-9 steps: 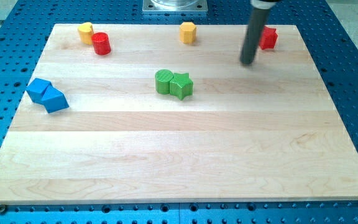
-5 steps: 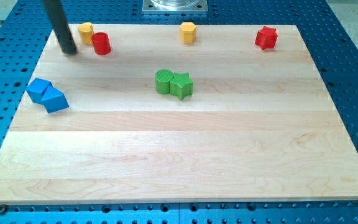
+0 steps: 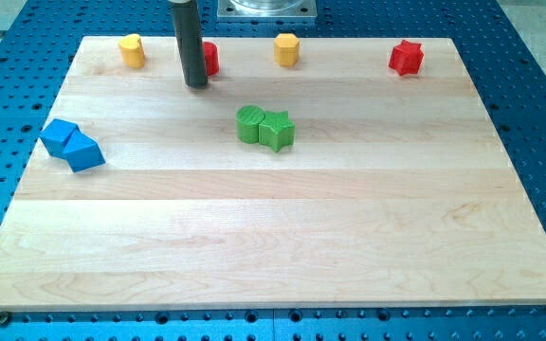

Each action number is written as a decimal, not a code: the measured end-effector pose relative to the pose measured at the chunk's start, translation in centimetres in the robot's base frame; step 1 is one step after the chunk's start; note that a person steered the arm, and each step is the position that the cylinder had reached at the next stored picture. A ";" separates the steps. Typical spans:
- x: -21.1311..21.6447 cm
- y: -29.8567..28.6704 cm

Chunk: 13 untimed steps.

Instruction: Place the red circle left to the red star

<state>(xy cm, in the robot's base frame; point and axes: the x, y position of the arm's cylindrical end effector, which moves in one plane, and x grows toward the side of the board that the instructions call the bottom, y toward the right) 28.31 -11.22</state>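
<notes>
The red circle [image 3: 210, 59] stands near the board's top edge, left of centre, partly hidden behind my dark rod. My tip [image 3: 195, 84] rests on the board just to the lower left of the red circle, touching or nearly touching it. The red star [image 3: 407, 58] sits at the view's top right, far to the right of the circle.
A yellow block [image 3: 133, 49] is at the top left and a yellow hexagon [image 3: 286, 48] at top centre, between the red circle and the red star. A green circle [image 3: 249, 124] and green star [image 3: 277, 130] touch mid-board. Two blue blocks [image 3: 72, 145] lie at the left.
My tip swept from the top right to the far left, then moved right. The red circle has shifted right, away from the yellow block at the top left.
</notes>
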 end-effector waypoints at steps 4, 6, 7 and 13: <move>-0.1 6.5; -3.4 2.5; -5.3 2.5; -0.5 16.1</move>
<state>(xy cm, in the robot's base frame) 27.82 4.90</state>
